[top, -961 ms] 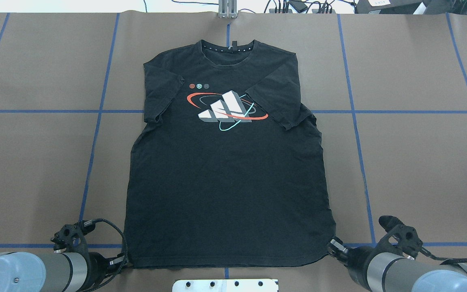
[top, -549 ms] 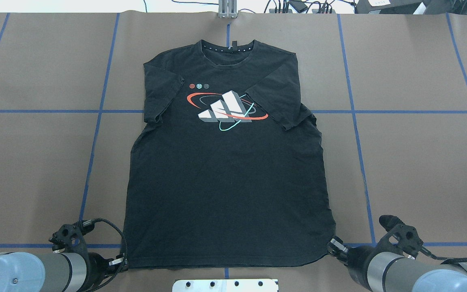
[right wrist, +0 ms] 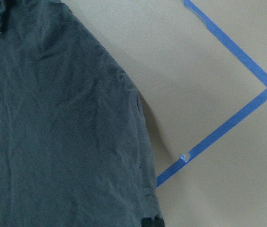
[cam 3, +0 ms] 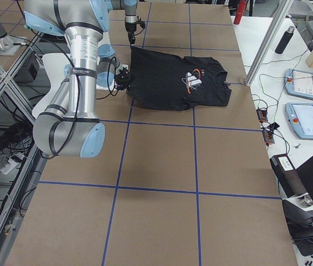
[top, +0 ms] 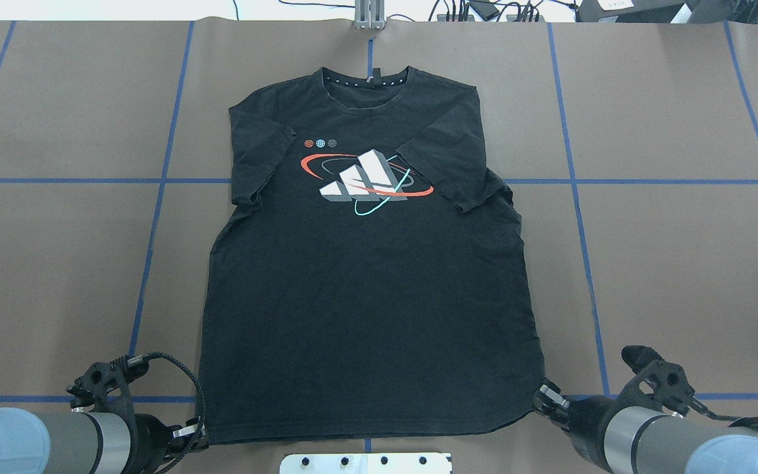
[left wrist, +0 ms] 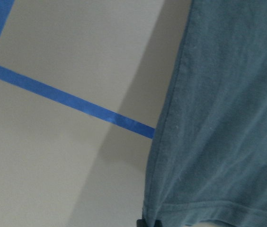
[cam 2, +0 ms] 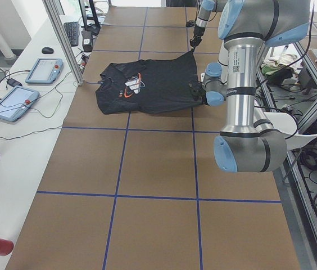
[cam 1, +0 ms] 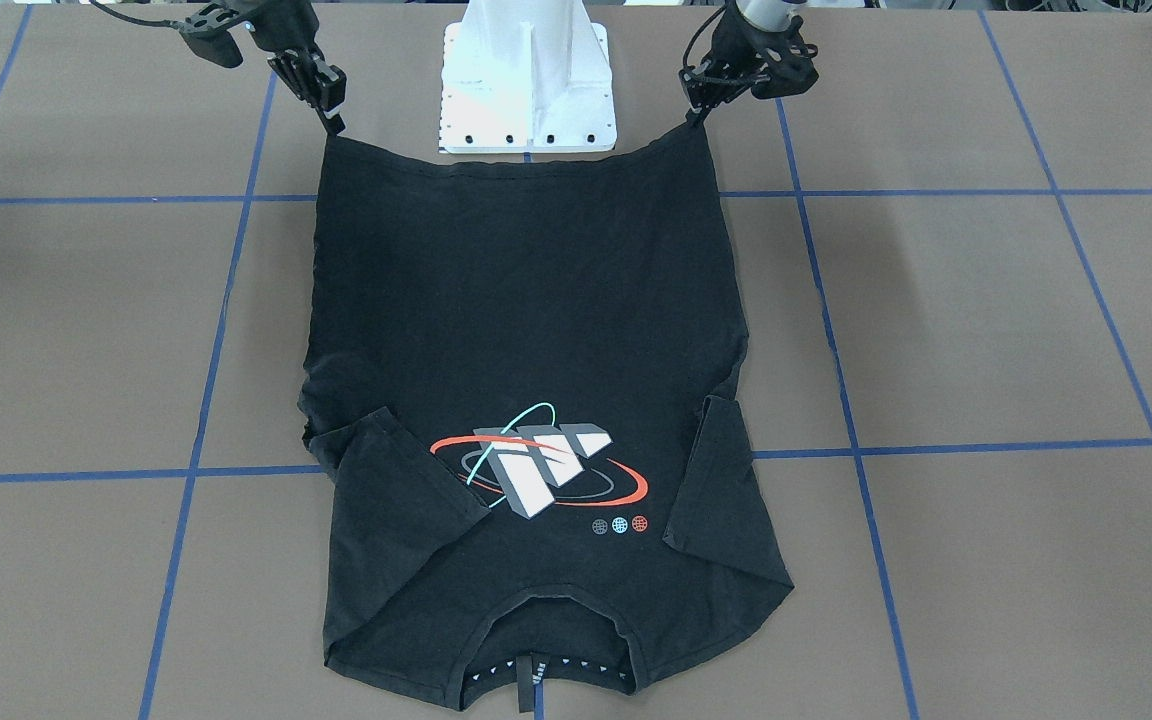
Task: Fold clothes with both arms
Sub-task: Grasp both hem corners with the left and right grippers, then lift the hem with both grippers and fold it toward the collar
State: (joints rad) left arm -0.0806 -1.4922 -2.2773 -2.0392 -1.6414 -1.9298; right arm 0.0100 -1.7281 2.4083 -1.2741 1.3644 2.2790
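Observation:
The black T-shirt (top: 366, 296) lies front-up on the brown table, collar at the far side, both sleeves folded inward over the chest beside the bars graphic (top: 362, 181). My left gripper (top: 198, 431) is shut on the near left hem corner. My right gripper (top: 540, 395) is shut on the near right hem corner. In the front-facing view both corners are pulled up off the table: left gripper (cam 1: 698, 112), right gripper (cam 1: 336, 122), with the hem (cam 1: 526, 165) sagging between them. Each wrist view shows shirt fabric (left wrist: 228, 118) (right wrist: 53, 118) running to a dark fingertip at the bottom edge.
The white pedestal base (cam 1: 526, 80) stands just behind the hem between the arms. Blue tape lines (top: 155, 217) grid the table. A metal post (top: 369, 16) and cables sit at the far edge. Tablets (cam 2: 43, 70) lie on a side bench.
Both grippers have risen, the left newly closed on its hem corner, the right keeping hold of its own. The shirt body has stretched and shifted a little, the graphic sliding slightly left.

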